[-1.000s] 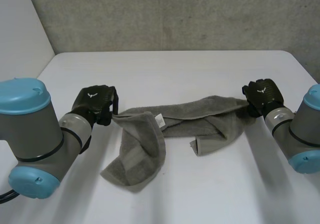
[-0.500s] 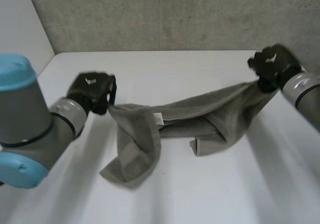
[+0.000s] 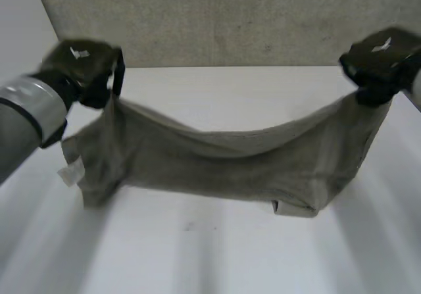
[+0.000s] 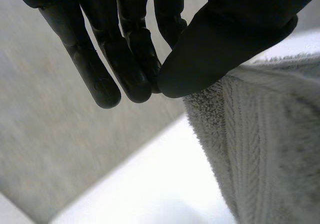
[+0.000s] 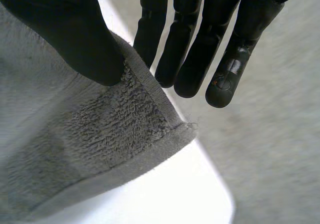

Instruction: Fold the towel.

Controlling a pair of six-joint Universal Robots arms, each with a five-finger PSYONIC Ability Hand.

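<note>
Head view: left hand point(image 3: 82, 64) at upper left and right hand point(image 3: 378, 60) at upper right hold the towel point(image 3: 217, 159) sagging between them over the desk point(image 3: 217, 254).

Left wrist view: thumb pinches its edge against fingers point(image 4: 125, 68).

Right wrist view: a corner is pinched the same way.

This looks like the spreading step — the next move probably calls for laying it flat.

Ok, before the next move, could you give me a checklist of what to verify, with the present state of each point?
1. Left hand pinches the towel at one end: ok.
2. Right hand pinches it beside a corner: ok.
3. Top edge taut between the hands: not ok, it sags in the middle.
4. Towel hangs flat: not ok, the lower edge is bunched on the right hand's side.
5. Lower edge lifted off the table: cannot tell.
</note>
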